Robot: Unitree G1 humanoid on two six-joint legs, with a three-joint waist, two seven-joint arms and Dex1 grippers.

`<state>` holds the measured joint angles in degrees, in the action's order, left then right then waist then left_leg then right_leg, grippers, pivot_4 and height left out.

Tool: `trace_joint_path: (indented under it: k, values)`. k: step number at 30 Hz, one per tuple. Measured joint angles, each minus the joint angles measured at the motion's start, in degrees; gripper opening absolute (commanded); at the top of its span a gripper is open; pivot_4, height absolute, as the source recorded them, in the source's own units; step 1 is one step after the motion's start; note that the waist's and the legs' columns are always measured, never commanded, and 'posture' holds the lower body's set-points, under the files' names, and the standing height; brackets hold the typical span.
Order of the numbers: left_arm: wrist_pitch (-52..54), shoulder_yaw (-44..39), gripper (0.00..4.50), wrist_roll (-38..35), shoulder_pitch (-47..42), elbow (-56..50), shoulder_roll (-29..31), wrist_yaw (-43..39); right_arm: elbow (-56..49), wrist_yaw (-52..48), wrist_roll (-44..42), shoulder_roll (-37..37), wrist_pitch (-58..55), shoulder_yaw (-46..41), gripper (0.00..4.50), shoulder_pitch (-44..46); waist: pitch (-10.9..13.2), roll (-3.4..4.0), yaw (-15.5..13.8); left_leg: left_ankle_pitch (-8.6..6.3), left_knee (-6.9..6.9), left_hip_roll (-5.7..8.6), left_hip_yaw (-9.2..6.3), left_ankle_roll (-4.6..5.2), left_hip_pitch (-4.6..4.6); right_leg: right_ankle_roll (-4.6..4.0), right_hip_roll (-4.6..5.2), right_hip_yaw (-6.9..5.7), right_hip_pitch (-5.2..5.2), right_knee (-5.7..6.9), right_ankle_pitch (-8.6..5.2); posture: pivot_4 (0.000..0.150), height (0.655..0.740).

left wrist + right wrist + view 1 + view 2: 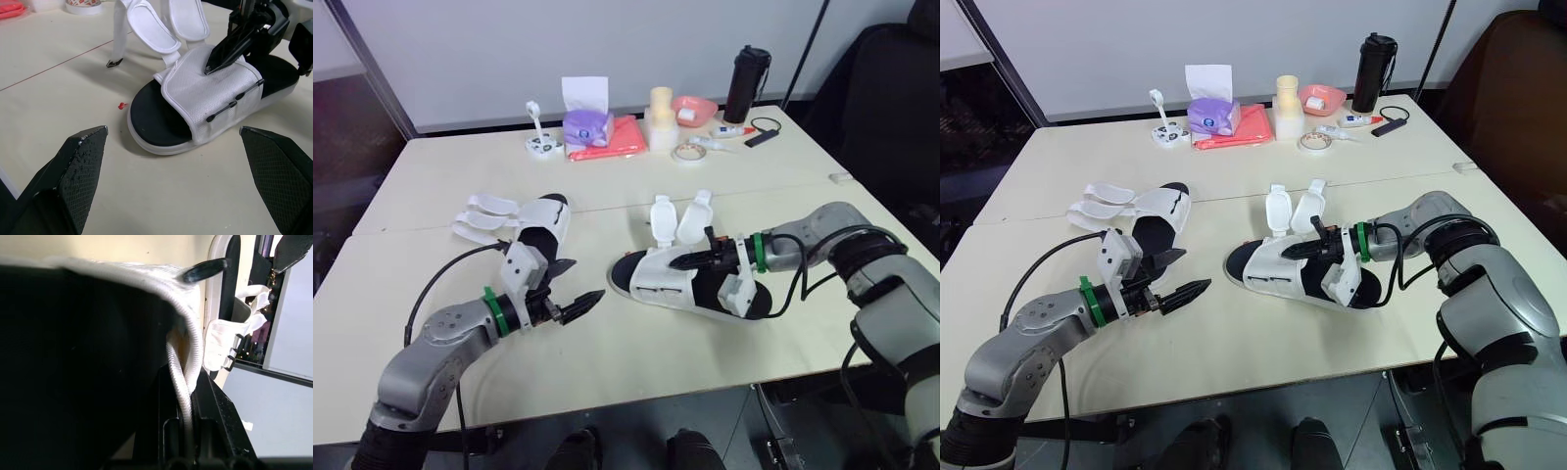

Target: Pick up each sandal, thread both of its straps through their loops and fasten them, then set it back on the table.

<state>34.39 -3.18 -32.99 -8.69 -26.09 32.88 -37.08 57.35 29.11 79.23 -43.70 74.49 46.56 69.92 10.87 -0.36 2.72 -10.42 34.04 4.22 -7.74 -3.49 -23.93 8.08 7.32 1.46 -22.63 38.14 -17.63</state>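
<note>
A white sandal with a black sole [690, 284] lies mid-table, its two loose straps [677, 220] standing up behind it. My right gripper [680, 261] is shut on the edge of its white mesh upper [205, 98], one finger on top and one underneath. A second white sandal [540, 225] lies to the left with its straps [484, 215] spread out flat. My left gripper [576, 286] hovers open just in front of that sandal, pointing toward the middle sandal, with nothing between its fingers [83, 161].
At the table's far edge stand a purple tissue box [587, 125], a red cloth [619, 142], a tape roll [686, 151], a pink bowl [695, 105], a black bottle [745, 83] and a small white stand [540, 139]. A seam [607, 208] crosses the tabletop.
</note>
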Motion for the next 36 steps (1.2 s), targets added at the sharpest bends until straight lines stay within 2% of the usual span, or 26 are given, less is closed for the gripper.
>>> trace_joint_path:
  k: [2, 8, 14, 17, 19, 23, 26, 29, 32, 36]
  values:
    - [0.00, 0.01, 4.50, 0.00, -0.01, 0.00, 0.00, -0.03, 0.73, 1.44, 0.49, 0.08, -0.66, 1.18, 1.46, 0.16, 0.00, 0.00, -0.04, 0.00, 0.00, 0.00, 0.01, 0.00, 0.00, 0.00, 0.00, 0.00, 0.00, 0.00, 0.00, 0.150, 0.7400]
    - [0.02, 0.08, 4.50, -0.03, -0.66, 0.24, 0.23, -0.76, 0.85, 1.35, -1.16, -0.65, 0.17, 2.41, 4.46, 1.05, 0.00, 0.00, -0.05, -0.01, 0.00, 0.00, 0.01, 0.01, 0.00, 0.00, 0.00, 0.00, 0.02, -0.01, 0.00, 0.150, 0.7400]
    - [0.03, 0.16, 4.50, -0.18, -3.66, 3.13, 1.98, -4.51, 0.16, -13.73, -15.23, -6.09, 7.16, -0.61, 4.46, -1.77, 0.00, -0.02, -0.26, -0.12, 0.03, 0.01, 0.01, 0.21, 0.12, 0.01, 0.01, -0.02, 0.22, -0.08, 0.00, 0.150, 0.7400]
    - [-0.33, 0.46, 4.50, 0.00, -6.81, 6.91, 3.12, -7.58, -1.91, -25.17, -29.46, -10.07, 8.30, -1.73, 4.46, -6.50, 0.00, -0.02, -0.01, -0.13, 0.01, -0.01, 0.03, 0.22, 0.21, 0.01, 0.00, -0.01, 0.29, -0.07, 0.00, 0.150, 0.7400]
    - [-1.39, 1.18, 4.50, 0.32, -9.37, 9.82, 3.31, -9.93, -8.56, -35.47, -43.75, -14.23, 4.35, -1.20, 4.46, -11.71, 0.00, -0.02, 0.01, -0.15, 0.01, -0.04, 0.04, 0.25, 0.23, 0.01, 0.01, 0.00, 0.32, -0.08, 0.00, 0.150, 0.7400]
    - [-4.86, 4.13, 4.50, 3.21, -16.30, 19.48, 3.89, -15.84, -35.19, -58.45, -79.19, -24.12, -22.98, -2.25, 4.46, -28.38, -0.01, -0.02, -0.19, -0.21, 0.09, -0.08, -0.01, 0.36, 0.23, 0.02, 0.01, -0.02, 0.36, -0.05, 0.00, 0.150, 0.7400]
    - [-8.55, 6.81, 4.50, 6.35, -21.38, 26.43, 3.18, -19.96, -51.19, -67.11, -98.65, -27.55, -45.69, -8.41, 4.46, -36.49, -0.02, 0.01, -0.01, -0.22, 0.15, -0.07, 0.02, 0.38, 0.25, 0.01, 0.01, 0.00, 0.36, -0.03, 0.01, 0.150, 0.7400]
    - [-10.48, 7.78, 4.50, 7.82, -23.85, 30.24, 2.52, -22.34, -59.39, -68.67, -112.45, -28.61, -63.25, -16.25, 4.46, -39.87, -0.01, 0.00, -0.19, -0.22, 0.14, -0.09, 0.00, 0.39, 0.25, 0.01, 0.00, -0.02, 0.37, -0.04, 0.01, 0.150, 0.7400]
    - [-11.60, 8.38, 4.50, 8.90, -25.55, 33.38, 1.97, -24.48, -66.51, -66.66, -129.92, -28.69, -84.97, -25.67, 4.46, -42.81, 0.00, -0.04, -0.50, -0.24, 0.15, -0.10, -0.04, 0.42, 0.17, 0.01, 0.01, -0.06, 0.34, -0.09, 0.01, 0.150, 0.7400]
    - [-12.74, 8.83, 4.50, 9.91, -26.20, 34.97, 1.37, -26.05, -68.65, -64.46, -140.46, -26.37, -102.56, -31.96, 4.46, -43.97, 0.01, -0.06, -0.66, -0.24, 0.17, -0.08, -0.03, 0.42, 0.12, 0.02, 0.02, -0.10, 0.31, -0.10, 0.01, 0.150, 0.7400]
